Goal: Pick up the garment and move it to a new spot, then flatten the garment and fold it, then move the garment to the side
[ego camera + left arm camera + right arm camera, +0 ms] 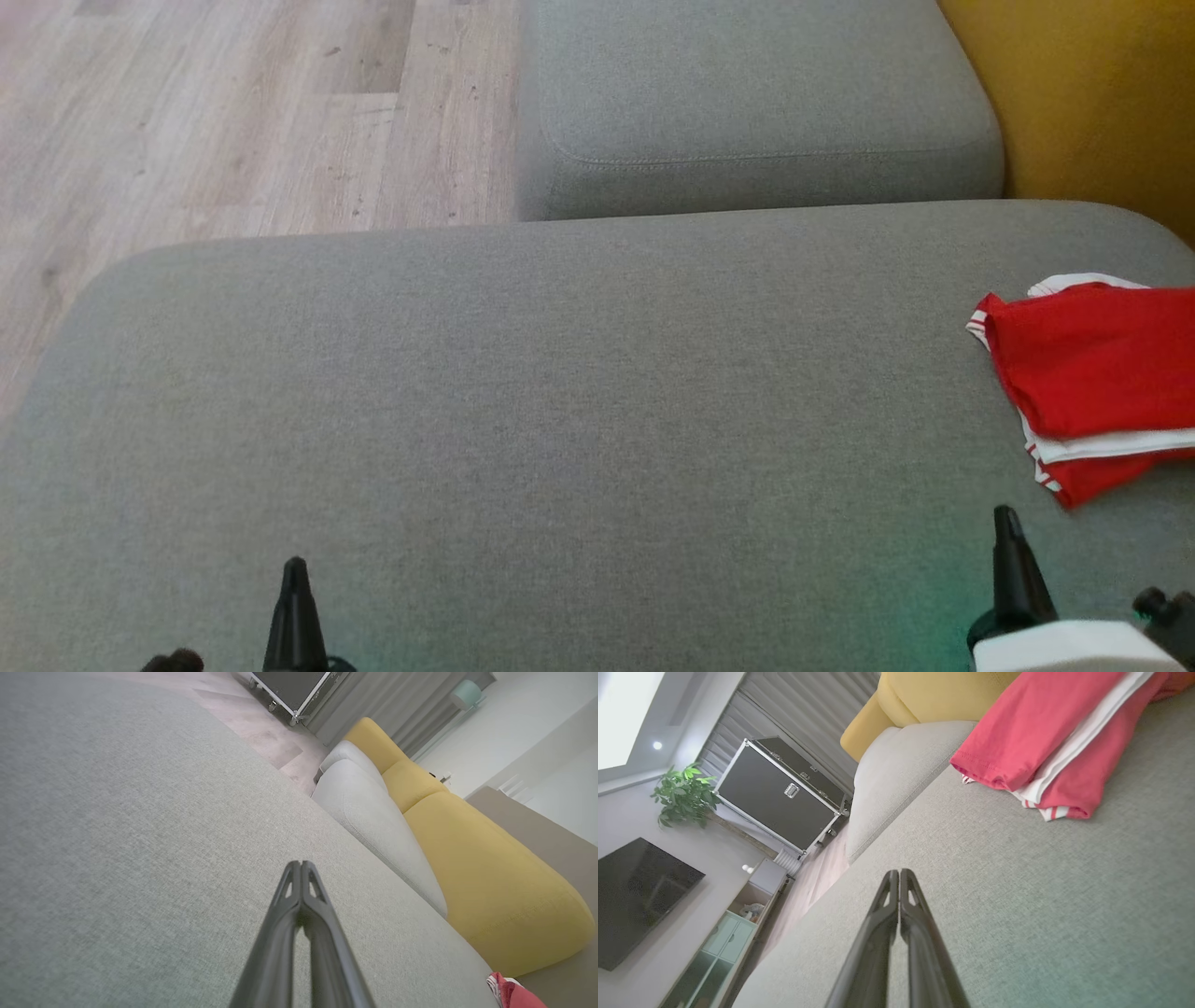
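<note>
The broad grey sofa cushion spans the scene. A folded red garment with white trim lies flat at the cushion's right edge. The left gripper and the right gripper each point along the bare cushion, fingers pressed together and holding nothing.
</note>
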Available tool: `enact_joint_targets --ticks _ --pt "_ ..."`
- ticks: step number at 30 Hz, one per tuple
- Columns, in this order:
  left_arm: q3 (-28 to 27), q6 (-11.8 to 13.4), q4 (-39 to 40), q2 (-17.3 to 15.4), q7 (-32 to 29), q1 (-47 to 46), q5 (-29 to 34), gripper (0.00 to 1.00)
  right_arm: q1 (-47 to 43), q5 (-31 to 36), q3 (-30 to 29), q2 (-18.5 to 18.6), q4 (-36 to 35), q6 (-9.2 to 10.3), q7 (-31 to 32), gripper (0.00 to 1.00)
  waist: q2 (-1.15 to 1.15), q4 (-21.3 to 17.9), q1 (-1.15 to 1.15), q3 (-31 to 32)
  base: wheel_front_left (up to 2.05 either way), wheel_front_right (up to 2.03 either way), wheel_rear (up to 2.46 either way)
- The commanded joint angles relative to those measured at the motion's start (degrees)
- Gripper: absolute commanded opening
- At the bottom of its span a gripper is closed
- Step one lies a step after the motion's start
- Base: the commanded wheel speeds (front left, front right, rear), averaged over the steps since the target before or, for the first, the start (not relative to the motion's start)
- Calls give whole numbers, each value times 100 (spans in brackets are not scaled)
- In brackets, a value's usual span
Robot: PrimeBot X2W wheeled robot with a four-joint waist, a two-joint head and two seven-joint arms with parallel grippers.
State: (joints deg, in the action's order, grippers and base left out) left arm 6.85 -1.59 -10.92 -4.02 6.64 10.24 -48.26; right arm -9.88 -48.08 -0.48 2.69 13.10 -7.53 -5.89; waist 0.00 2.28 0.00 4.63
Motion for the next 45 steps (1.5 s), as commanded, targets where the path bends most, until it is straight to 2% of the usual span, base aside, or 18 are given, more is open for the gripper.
enact_joint_targets --ticks 1,45 --pt "-180 -47 147 -73 -27 -337 -151 0 346 -155 21 121 -168 2 39 0 0 -4 0 -8 0 0 0" --pt "-774 -407 -149 -73 -740 -1187 -3102 0 1170 -3066 -279 136 -2 4 741 0 0 -152 0 -322 0 0 0"
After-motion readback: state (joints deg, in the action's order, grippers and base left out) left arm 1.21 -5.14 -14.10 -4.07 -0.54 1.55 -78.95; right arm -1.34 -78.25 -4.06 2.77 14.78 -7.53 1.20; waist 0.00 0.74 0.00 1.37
